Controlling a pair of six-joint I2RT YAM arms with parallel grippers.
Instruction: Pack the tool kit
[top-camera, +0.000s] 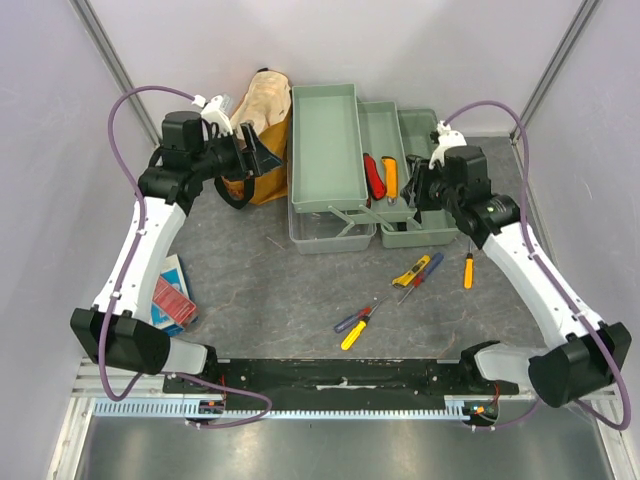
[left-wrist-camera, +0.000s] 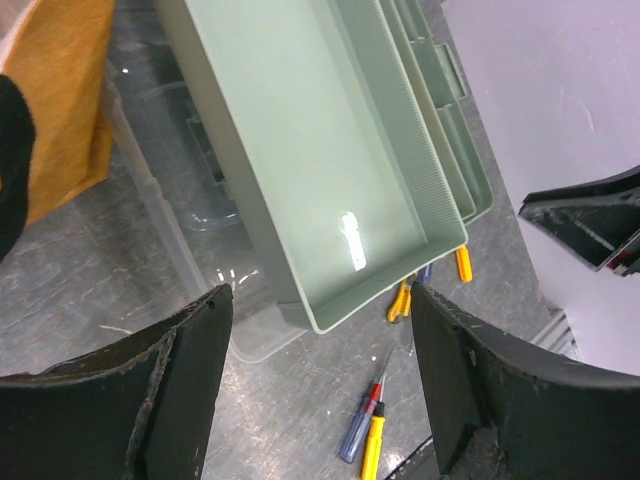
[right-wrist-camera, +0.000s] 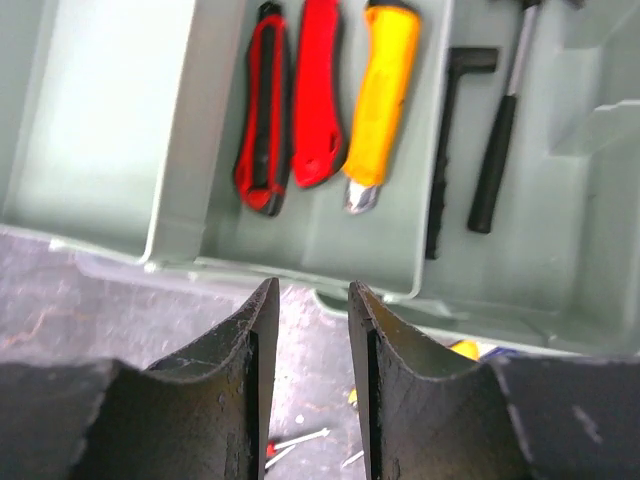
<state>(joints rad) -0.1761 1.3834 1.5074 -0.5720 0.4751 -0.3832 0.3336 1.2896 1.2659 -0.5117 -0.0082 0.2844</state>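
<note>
The toolbox (top-camera: 325, 140) stands open at the back of the table (top-camera: 260, 290), its trays fanned out side by side. The left tray (left-wrist-camera: 320, 170) is bare. In the middle tray (top-camera: 380, 125) three tools lie side by side: one red and black (right-wrist-camera: 262, 130), one red (right-wrist-camera: 318, 100), one orange (right-wrist-camera: 385, 95). A hammer (right-wrist-camera: 495, 160) lies in the base, right of that tray. A clear lid (top-camera: 318, 238) shows under the left tray's front end.

In front of the toolbox, loose screwdrivers and a utility knife lie on the table: the yellow knife (top-camera: 353, 335) touching a blue screwdriver (top-camera: 352, 321), a yellow-black one (top-camera: 411, 272) beside a blue-red one (top-camera: 428, 268), and an orange one (top-camera: 468, 271) farther right.

The right gripper (right-wrist-camera: 312, 340) hangs over the front edge of the middle tray, its jaws narrowly apart with nothing between them. The left gripper (top-camera: 262, 155) is raised left of the toolbox, jaws spread wide and empty.

A yellow bag (top-camera: 265, 120) sits just left of the toolbox. A booklet (top-camera: 172, 295) lies well to the toolbox's front left.
</note>
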